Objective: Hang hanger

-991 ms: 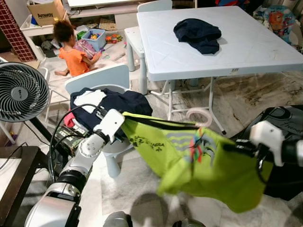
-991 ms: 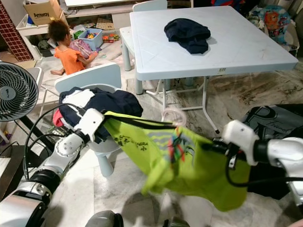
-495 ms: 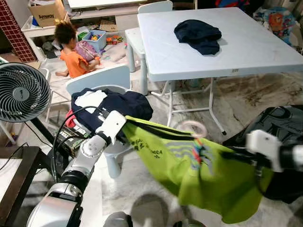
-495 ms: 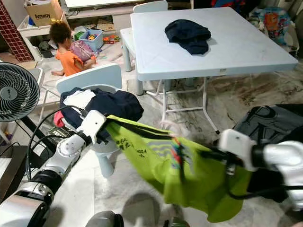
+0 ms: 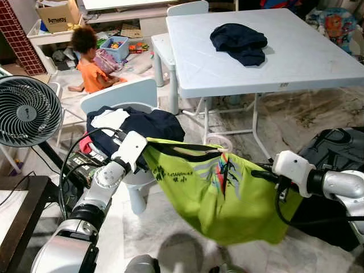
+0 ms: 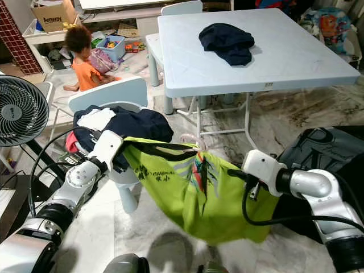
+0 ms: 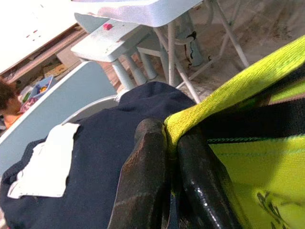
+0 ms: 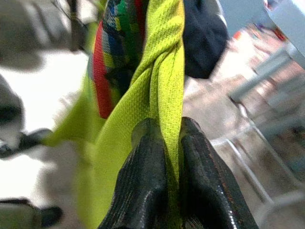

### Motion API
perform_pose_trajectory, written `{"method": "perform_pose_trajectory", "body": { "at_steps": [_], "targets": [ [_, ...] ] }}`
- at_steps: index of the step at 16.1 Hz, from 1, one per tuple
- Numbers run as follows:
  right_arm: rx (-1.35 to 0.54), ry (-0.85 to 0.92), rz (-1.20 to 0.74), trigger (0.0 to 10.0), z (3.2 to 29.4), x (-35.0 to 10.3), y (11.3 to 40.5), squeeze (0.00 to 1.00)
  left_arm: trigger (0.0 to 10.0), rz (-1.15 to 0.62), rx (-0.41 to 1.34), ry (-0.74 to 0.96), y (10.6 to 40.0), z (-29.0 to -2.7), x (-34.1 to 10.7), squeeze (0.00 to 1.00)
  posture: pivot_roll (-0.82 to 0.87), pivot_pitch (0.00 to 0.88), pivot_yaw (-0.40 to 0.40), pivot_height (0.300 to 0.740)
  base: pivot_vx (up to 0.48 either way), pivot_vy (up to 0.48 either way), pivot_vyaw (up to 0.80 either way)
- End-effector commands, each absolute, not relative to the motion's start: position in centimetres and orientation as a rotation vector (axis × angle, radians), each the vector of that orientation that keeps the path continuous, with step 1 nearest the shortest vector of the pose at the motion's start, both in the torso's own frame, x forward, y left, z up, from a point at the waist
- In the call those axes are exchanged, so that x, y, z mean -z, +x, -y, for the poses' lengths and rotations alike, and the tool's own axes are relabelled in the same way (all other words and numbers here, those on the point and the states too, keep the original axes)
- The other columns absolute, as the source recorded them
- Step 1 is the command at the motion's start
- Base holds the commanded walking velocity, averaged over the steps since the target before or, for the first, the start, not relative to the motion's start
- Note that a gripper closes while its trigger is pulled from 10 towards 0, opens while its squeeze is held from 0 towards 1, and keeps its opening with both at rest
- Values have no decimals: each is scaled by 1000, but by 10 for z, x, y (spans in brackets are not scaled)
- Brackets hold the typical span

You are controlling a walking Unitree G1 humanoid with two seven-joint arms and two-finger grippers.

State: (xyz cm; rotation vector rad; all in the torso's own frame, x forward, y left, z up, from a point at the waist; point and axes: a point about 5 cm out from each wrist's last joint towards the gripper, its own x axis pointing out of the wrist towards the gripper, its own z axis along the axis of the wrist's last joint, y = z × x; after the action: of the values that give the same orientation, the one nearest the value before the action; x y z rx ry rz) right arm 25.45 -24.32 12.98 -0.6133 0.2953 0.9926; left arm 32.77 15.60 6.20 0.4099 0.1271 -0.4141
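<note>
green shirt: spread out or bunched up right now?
Spread. The green shirt hangs stretched between the left gripper and the right gripper, each shut on a pinch of its fabric, sagging in the middle.

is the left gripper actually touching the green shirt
Touching. In the left wrist view the left gripper has its jaws shut on the green shirt, the shirt's edge pinched between them.

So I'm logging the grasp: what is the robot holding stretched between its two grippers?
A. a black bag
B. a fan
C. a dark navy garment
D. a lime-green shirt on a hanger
D: the lime-green shirt hangs between the left gripper and right gripper, each pinching a fabric edge.
</note>
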Motion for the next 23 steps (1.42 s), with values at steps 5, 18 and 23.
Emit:
{"method": "perform_pose_trajectory", "body": {
  "at_steps": [5,18,23],
  "targets": [
    [-1111,-537,-293,10000,270,-181,239,0,0,-171,336,406,328,-175,-59,0,-97,0,51,740,0,0,0],
    [-1142,-393,-299,10000,285,-203,224,0,706,-189,329,333,328,-171,-57,0,-99,0,58,740,0,0,0],
    [-988,-622,-346,10000,288,-179,243,0,902,-160,326,326,331,-169,-64,0,-98,0,59,740,0,0,0]
  ]
}}
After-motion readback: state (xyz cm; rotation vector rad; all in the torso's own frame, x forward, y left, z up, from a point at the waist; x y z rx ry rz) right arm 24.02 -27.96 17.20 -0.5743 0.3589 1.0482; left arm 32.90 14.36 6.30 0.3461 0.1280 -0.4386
